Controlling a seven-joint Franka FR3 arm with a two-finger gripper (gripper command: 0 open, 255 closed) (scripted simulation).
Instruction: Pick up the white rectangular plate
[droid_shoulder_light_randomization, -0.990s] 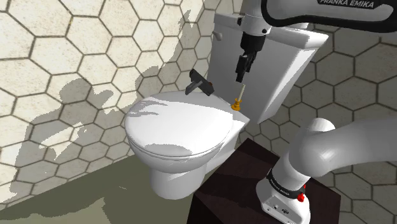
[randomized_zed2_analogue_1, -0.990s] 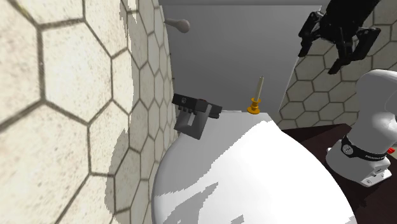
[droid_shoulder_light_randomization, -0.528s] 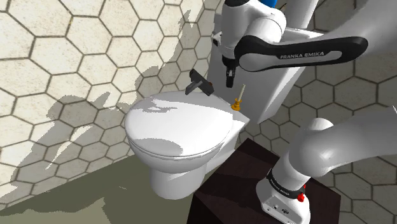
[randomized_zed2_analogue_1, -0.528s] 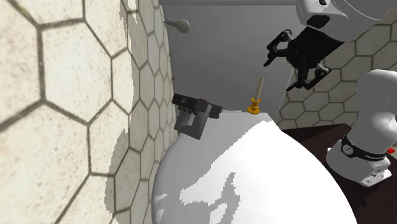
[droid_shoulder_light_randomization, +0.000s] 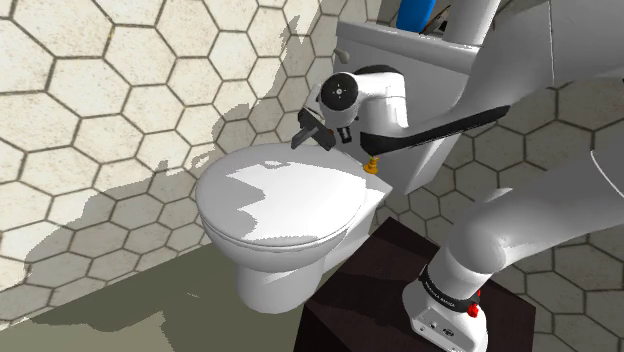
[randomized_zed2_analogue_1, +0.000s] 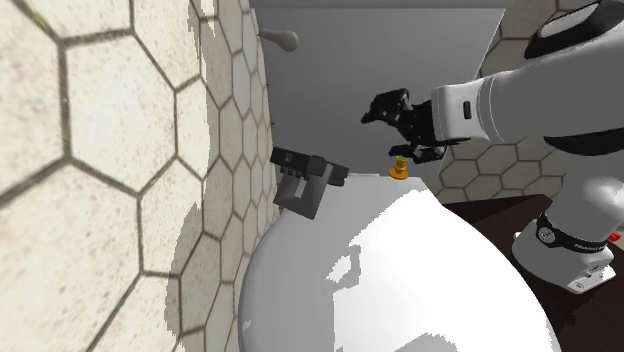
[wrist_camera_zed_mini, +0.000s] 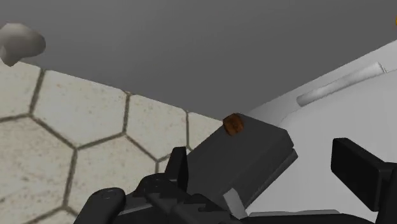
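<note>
The plate is drawn as a dark grey rectangular slab (droid_shoulder_light_randomization: 312, 130), propped at a tilt at the back of the white toilet lid (droid_shoulder_light_randomization: 270, 200), close to the tiled wall. In the second exterior view the slab (randomized_zed2_analogue_1: 308, 182) lies left of and a little below my black gripper (randomized_zed2_analogue_1: 386, 128), with a gap between them. In the wrist view my gripper (wrist_camera_zed_mini: 264, 173) is open, and the slab (wrist_camera_zed_mini: 245, 162) lies between the spread fingers with a small brown knob (wrist_camera_zed_mini: 233, 124) at its far edge. The right finger (wrist_camera_zed_mini: 356, 170) stands apart from it.
A small orange peg with a thin stem (droid_shoulder_light_randomization: 371, 164) stands on the lid's back edge, just under my forearm (randomized_zed2_analogue_1: 400, 168). The grey tank (randomized_zed2_analogue_1: 380, 60) with its flush handle (randomized_zed2_analogue_1: 283, 40) rises behind. The hexagon-tiled wall (randomized_zed2_analogue_1: 100, 180) is close by. My dark stand (droid_shoulder_light_randomization: 385, 290) sits beside the bowl.
The arm has swung down from high in front of the tank, and the hand has turned sideways toward the slab. The slab and the peg have not moved.
</note>
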